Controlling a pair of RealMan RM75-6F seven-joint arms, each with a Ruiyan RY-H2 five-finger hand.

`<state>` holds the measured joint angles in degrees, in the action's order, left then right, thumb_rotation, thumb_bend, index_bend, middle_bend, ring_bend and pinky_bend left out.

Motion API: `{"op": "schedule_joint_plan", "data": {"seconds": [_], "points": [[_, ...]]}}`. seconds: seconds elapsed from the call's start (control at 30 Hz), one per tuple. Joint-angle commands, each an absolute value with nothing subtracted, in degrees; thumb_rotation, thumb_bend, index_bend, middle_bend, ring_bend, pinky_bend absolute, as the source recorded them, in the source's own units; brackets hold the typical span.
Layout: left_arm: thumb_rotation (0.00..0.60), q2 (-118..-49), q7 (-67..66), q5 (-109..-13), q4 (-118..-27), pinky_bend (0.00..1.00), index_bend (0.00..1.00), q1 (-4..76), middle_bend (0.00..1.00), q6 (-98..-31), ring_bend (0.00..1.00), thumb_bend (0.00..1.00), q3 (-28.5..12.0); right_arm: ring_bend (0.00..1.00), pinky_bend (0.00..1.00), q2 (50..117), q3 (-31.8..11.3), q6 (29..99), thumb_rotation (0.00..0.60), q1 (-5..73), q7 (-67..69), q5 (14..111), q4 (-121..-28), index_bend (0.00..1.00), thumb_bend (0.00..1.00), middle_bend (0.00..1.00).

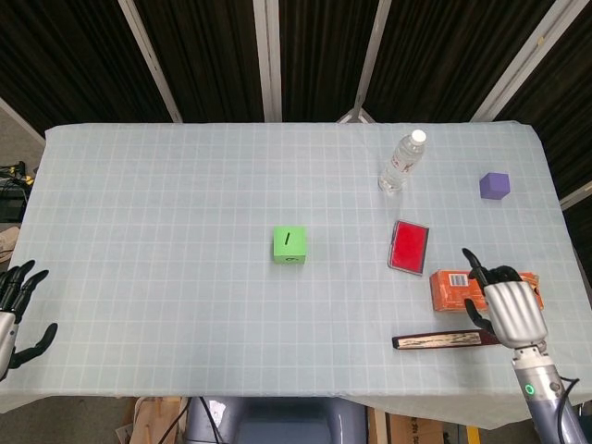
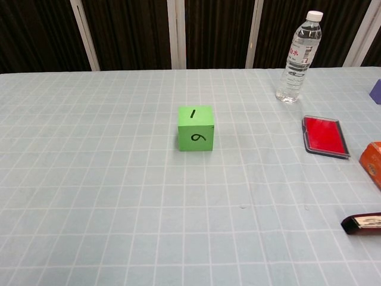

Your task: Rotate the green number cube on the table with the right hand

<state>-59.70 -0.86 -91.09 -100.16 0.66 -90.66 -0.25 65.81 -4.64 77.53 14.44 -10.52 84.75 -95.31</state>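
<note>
The green number cube stands near the middle of the table, showing a 1 on top and a 6 or 9 on its near face in the chest view. My right hand hovers at the front right, over the orange box, far right of the cube, empty with its fingers partly curled forward. My left hand stays at the front left table edge, fingers spread, holding nothing. Neither hand shows in the chest view.
A water bottle stands at the back right, a purple cube further right. A red flat case, an orange box and a dark long flat object lie at the right front.
</note>
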Motion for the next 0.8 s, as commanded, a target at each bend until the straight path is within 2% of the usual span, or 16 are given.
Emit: {"op": "schedule_joint_plan", "data": {"seconds": [0.03, 0.2, 0.33, 0.5, 0.63, 0.8], "points": [[0.6, -59.63, -0.84, -91.04, -100.18, 0.04, 0.13, 0.66, 0.0, -90.52, 0.0, 0.43, -0.2, 0.69, 0.56, 63.91, -8.68, 67.31, 0.6, 21.53, -16.73, 78.59, -100.14, 0.08, 0.42, 0.68], [0.6, -59.64, -0.88, -90.75, -100.16, 0.04, 0.13, 0.72, 0.0, -90.42, 0.0, 0.43, -0.36, 0.77, 0.64, 62.09, -11.76, 53.28, 0.6, 30.34, -25.1, 64.69, -105.54, 0.08, 0.53, 0.77], [0.6, -59.72, -1.29, -89.82, -100.2, 0.04, 0.13, 0.98, 0.0, -89.77, 0.0, 0.43, -0.67, 0.83, 0.69, 63.53, -13.34, 47.37, 0.6, 38.4, -32.99, 51.48, -106.26, 0.08, 0.67, 0.84], [0.6, -59.93, -1.92, -88.84, -100.18, 0.04, 0.13, 1.24, 0.0, -89.22, 0.0, 0.43, -1.05, 0.84, 0.7, 66.89, -12.39, 45.79, 0.6, 50.33, -43.8, 31.75, -105.35, 0.08, 0.8, 0.84], [0.6, -60.09, -2.35, -87.69, -100.18, 0.04, 0.13, 1.51, 0.0, -88.62, 0.0, 0.43, -1.5, 0.86, 0.72, 69.92, -11.24, 47.71, 0.6, 60.51, -51.12, 17.16, -103.71, 0.08, 0.92, 0.84], [0.6, -60.3, -3.18, -86.52, -100.25, 0.04, 0.13, 1.82, 0.0, -87.88, 0.0, 0.43, -1.85, 0.88, 0.74, 73.5, -10.78, 50.57, 0.6, 70.41, -57.32, 3.0, -101.89, 0.08, 0.95, 0.85]]}}
